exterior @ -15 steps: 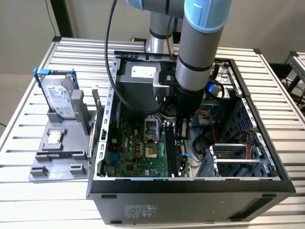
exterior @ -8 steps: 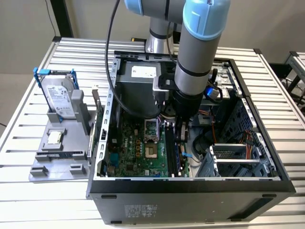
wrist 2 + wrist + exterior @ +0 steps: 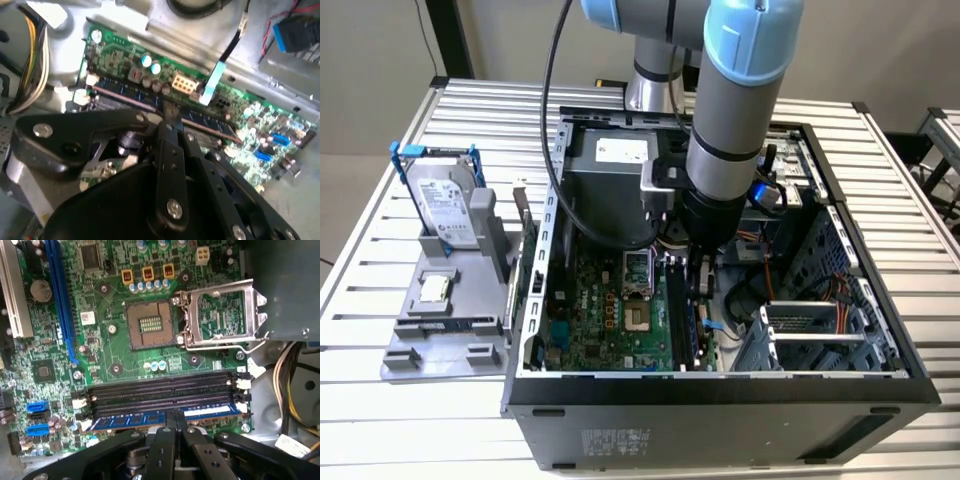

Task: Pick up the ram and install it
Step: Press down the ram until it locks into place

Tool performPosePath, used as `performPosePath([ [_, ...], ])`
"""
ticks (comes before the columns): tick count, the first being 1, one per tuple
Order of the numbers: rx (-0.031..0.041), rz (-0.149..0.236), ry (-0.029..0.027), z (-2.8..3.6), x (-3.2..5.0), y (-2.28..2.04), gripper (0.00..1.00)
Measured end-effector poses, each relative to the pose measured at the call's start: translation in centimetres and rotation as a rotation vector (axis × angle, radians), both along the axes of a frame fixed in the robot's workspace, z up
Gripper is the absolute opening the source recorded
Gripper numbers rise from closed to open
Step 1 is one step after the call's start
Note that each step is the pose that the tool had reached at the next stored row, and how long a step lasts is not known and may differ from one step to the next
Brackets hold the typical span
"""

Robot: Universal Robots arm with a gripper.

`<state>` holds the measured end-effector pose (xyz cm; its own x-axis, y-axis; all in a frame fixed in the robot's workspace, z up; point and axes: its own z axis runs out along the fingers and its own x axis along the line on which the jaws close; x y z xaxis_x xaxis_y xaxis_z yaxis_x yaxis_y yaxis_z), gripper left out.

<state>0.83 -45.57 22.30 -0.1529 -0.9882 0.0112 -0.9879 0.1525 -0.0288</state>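
Note:
The ram (image 3: 125,421) is a long blue strip of circuit board standing on edge in the outermost memory slot of the green motherboard (image 3: 115,355), beside three empty black slots (image 3: 160,390). My gripper (image 3: 176,417) is shut on the ram's upper edge near its middle, black fingers pressed together. In the second wrist view the ram (image 3: 125,96) runs along the board's edge under the gripper (image 3: 170,119). In the exterior view the gripper (image 3: 700,288) reaches down inside the open computer case (image 3: 720,390), over the slots to the right of the motherboard (image 3: 600,320).
An open processor socket (image 3: 150,325) with its raised metal frame (image 3: 220,315) lies beyond the slots. Cable bundles (image 3: 295,390) hang near the slot ends. Outside the case, a grey holder (image 3: 440,330) carries a silver hard drive (image 3: 445,200) and a small square chip (image 3: 435,288).

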Motion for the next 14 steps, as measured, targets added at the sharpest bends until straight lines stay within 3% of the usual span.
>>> performPosePath([
  [10,-0.0024,0.000,0.0006,4.64,-0.01,-0.03,0.00],
  [14,-0.0031,0.000,0.0006,5.57,0.01,-0.02,0.00],
])
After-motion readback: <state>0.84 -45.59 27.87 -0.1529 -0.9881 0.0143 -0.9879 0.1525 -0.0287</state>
